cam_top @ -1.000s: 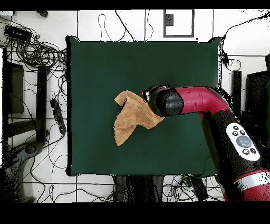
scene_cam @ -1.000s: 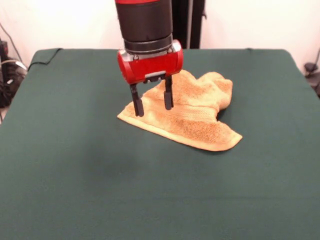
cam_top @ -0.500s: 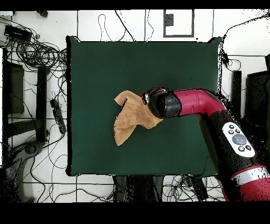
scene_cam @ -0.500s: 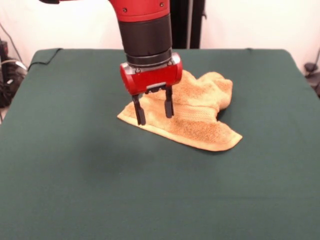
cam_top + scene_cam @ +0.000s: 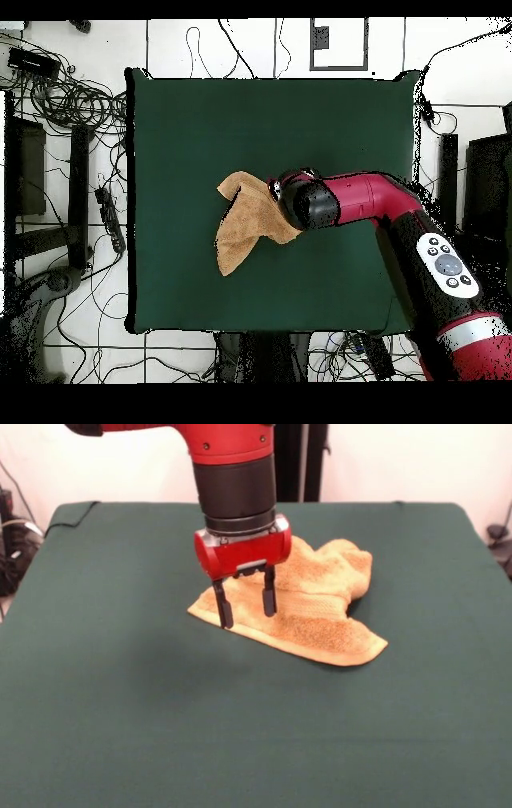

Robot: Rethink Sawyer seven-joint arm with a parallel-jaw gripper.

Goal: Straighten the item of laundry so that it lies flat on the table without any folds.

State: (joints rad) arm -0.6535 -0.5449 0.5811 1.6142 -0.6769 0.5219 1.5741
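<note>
Towel [image 5: 308, 604]: golden-orange, mid-table [image 5: 120, 704], bunched and folded at far right, flatter near corner at left. Gripper [image 5: 245, 604]: jaws spread, empty, tips well above the left corner. Risk: closing on stacked layers, dragging the fold along; or pinching too shallow, cloth slipping free.

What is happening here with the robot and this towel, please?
A red and black robot arm is working on a golden-orange towel that lies crumpled on a dark green table. Its gripper is open and points straight down at one corner of the towel, with the fingers still well above the cloth. The towel is not flat yet: the part away from the gripper is bunched up in folds.
</note>
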